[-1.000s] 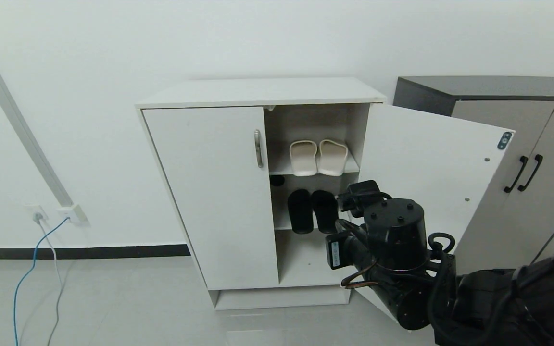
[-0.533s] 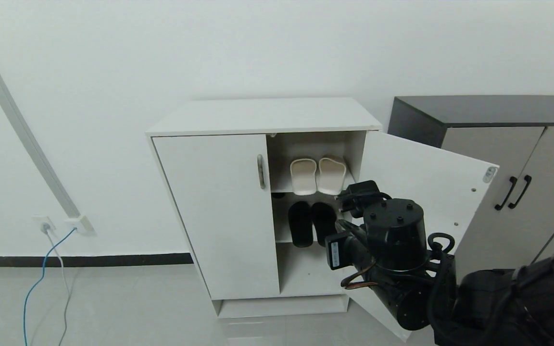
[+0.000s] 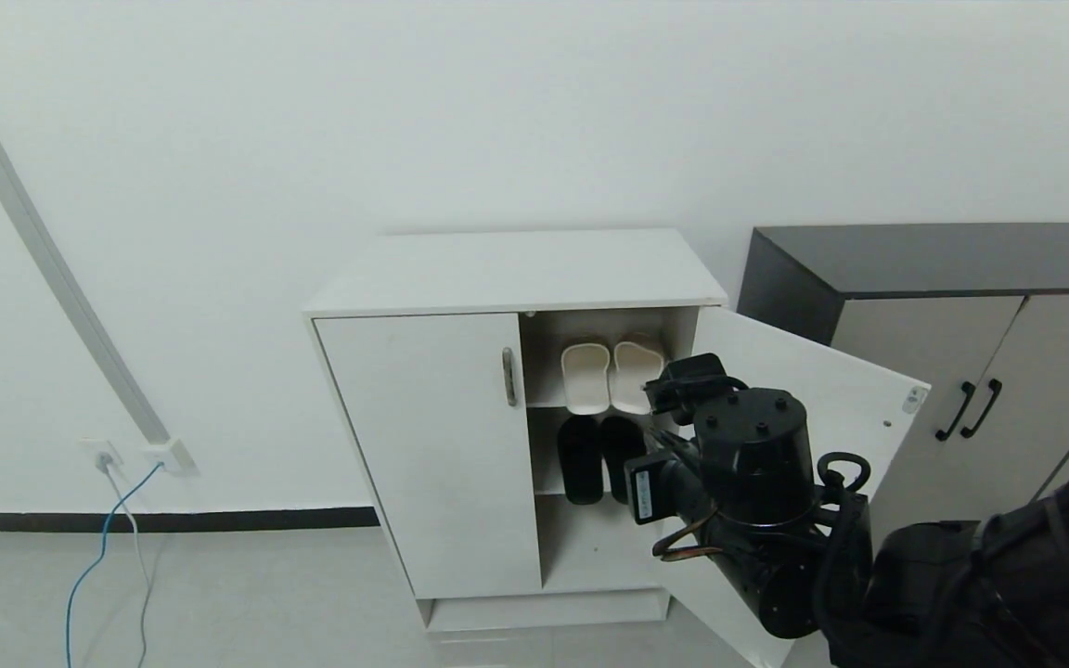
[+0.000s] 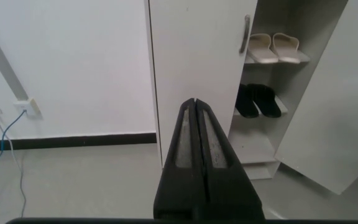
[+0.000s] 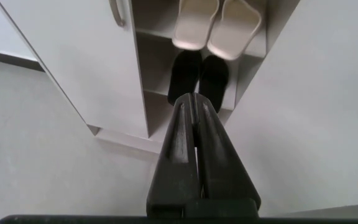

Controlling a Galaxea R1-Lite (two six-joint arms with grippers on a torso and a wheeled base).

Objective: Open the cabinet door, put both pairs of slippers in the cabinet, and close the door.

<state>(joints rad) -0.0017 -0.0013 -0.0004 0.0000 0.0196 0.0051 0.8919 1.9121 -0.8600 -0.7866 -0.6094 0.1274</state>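
The white cabinet (image 3: 516, 269) has its left door (image 3: 432, 445) closed and its right door (image 3: 813, 390) swung open. A beige pair of slippers (image 3: 611, 376) lies on the upper shelf, and a black pair (image 3: 598, 445) on the shelf below. My right arm hangs in front of the opening, beside the open door. The right gripper (image 5: 196, 99) is shut and holds nothing; past its tips lie the black slippers (image 5: 201, 78) and the beige slippers (image 5: 216, 25). In front of the cabinet, my left gripper (image 4: 195, 102) is shut and holds nothing.
A grey cabinet (image 3: 961, 362) with a dark top stands right of the open door. A wall socket (image 3: 103, 455) with a blue cable (image 3: 89, 566) sits low on the left wall, under a slanted wall conduit (image 3: 43, 250). Bare tiled floor lies in front.
The whole head picture has shifted: the cabinet now shows lower and smaller, so the camera moved. Slippers stay on their shelves, and the right door stays open.
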